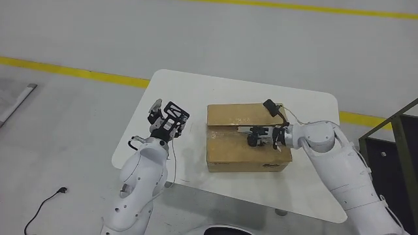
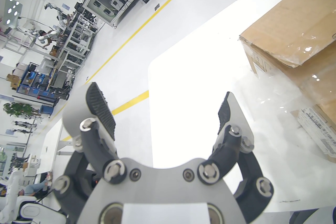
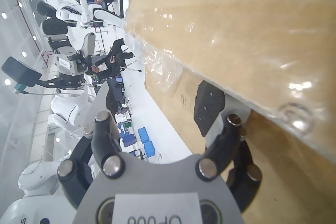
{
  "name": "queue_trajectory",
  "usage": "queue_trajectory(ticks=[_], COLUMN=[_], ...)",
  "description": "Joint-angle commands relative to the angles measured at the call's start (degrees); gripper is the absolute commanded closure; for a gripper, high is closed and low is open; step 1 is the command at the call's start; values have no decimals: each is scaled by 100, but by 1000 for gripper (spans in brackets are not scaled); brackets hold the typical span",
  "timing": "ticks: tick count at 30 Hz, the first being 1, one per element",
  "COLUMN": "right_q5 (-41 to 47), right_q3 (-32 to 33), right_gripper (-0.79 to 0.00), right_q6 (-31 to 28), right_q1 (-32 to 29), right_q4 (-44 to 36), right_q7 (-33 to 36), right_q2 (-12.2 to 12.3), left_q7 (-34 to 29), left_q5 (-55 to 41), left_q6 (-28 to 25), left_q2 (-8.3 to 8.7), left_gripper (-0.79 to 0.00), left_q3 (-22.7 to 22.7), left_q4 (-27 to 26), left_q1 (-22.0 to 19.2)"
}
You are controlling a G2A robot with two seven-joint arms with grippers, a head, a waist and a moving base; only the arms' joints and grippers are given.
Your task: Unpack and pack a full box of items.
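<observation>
A brown cardboard box (image 1: 241,149) stands in the middle of the white table (image 1: 196,91), its flaps down and clear tape along the seam. My right gripper (image 1: 256,136) lies over the box top near the centre seam. In the right wrist view it (image 3: 155,104) is open, and one of its pads (image 3: 208,107) rests against the edge of a taped flap (image 3: 236,25). My left gripper (image 1: 166,117) hovers over the table to the left of the box, apart from it. It (image 2: 162,107) is open with nothing between its fingers, and the box (image 2: 296,25) sits off to one side.
A white shipping label (image 2: 317,125) is stuck on the box's side wall. The table's rounded edge (image 1: 140,114) runs close to my left gripper. A dark metal rack (image 1: 388,153) stands beside the table on the right. Yellow lines (image 1: 65,70) cross the floor.
</observation>
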Motion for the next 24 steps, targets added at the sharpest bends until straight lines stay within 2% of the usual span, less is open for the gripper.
queue_trajectory(ticks=[1,4,5,11,12,13,19,24], right_q5=[130,89,86,47,56,58,-14,-16], right_q3=[-117,-339,-408,-712,-749,-784,-962,-1098], right_gripper=[-677,-628,-588,-517,-416,-385,-289,-265], right_q6=[45,89,103,187,192,203,326,356], right_q1=[0,91,125,344,366,391,534,634], right_q4=[41,151,192,443,478,515,678,755], right_q7=[-20,-190,-242,-428,-452,-475,-657,-743], right_q2=[-36,-97,-118,-220,-234,-248,-318,-380], left_q7=[-1,-2,0,-18,-18,-16,-12,-1], left_q5=[1,4,7,5,5,6,-10,-28], left_q6=[11,29,37,72,73,75,89,105], left_q2=[1,5,6,12,13,14,18,20], left_gripper=[-785,-785,-785,-785,-785,-785,-785,-785], left_q3=[3,2,3,0,0,0,9,13], left_q4=[7,-5,-12,-58,-61,-64,-57,-34], left_q1=[-1,8,14,57,63,68,68,62])
